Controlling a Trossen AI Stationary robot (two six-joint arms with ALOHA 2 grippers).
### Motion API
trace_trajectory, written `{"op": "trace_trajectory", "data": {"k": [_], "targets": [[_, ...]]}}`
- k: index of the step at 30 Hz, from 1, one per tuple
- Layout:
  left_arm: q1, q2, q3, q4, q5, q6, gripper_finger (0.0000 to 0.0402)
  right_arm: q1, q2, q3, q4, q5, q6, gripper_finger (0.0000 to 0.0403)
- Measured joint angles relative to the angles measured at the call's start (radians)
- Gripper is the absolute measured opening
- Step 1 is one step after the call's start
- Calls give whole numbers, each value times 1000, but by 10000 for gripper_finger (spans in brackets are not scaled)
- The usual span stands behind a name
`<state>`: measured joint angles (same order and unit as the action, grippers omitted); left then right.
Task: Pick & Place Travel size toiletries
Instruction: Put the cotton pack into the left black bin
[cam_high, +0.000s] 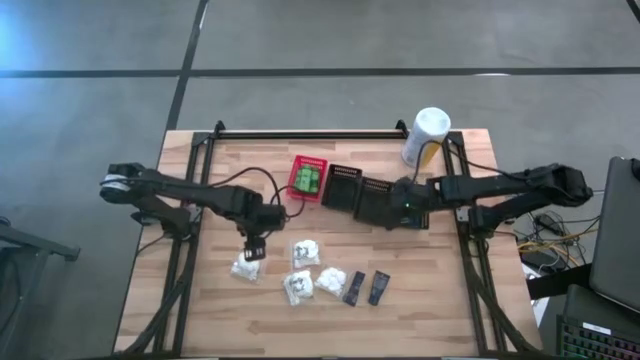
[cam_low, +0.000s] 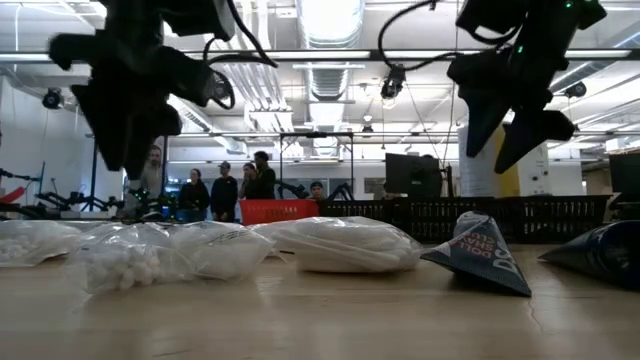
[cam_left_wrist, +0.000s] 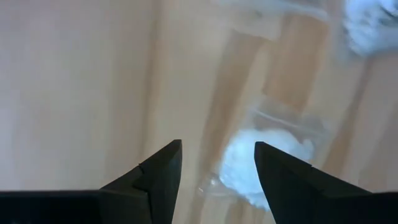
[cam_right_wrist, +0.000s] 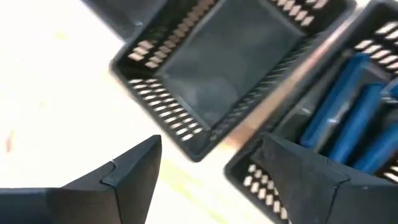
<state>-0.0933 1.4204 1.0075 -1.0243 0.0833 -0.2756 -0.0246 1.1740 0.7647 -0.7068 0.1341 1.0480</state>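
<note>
Several white crinkly pouches lie on the wooden table: one (cam_high: 245, 268) under my left gripper, others (cam_high: 305, 252) (cam_high: 297, 288) (cam_high: 330, 282) to its right. Two dark flat packets (cam_high: 355, 287) (cam_high: 378, 287) lie beside them. Green packets fill the red basket (cam_high: 308, 178). My left gripper (cam_left_wrist: 217, 168) (cam_high: 252, 245) points down, open, above the leftmost pouch (cam_left_wrist: 261, 158) without touching it. My right gripper (cam_right_wrist: 211, 168) (cam_high: 405, 210) hangs open and holds nothing above the black baskets. One basket (cam_right_wrist: 224, 62) is bare inside. The one beside it (cam_right_wrist: 261, 180) holds dark blue flat packets (cam_right_wrist: 348, 124).
A tall white-and-yellow canister (cam_high: 425, 135) stands at the far right behind the black baskets (cam_high: 343, 187) (cam_high: 378, 198). People stand in the room beyond the table's far edge (cam_low: 225, 190). Bare wood lies along the near edge (cam_high: 300, 330) and at the table's left.
</note>
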Motion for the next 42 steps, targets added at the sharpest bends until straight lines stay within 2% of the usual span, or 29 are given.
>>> {"op": "trace_trajectory", "data": {"k": [6,10,20,27,30,39,42], "targets": [[-64,0,-46,15,108,184,206,54,0,0,50,1,0,288],[-70,0,-101,80,112,256,206,62,0,0,60,10,0,294],[-30,0,-201,293,122,278,206,62,6,0,86,26,-1,292],[16,0,-268,344,268,279,206,62,8,0,118,26,7,276],[27,0,-298,359,282,278,208,62,15,0,118,26,11,274],[31,0,-343,469,304,268,208,62,23,1,121,26,26,296],[31,0,-360,504,343,255,205,62,23,1,122,24,31,302]]}}
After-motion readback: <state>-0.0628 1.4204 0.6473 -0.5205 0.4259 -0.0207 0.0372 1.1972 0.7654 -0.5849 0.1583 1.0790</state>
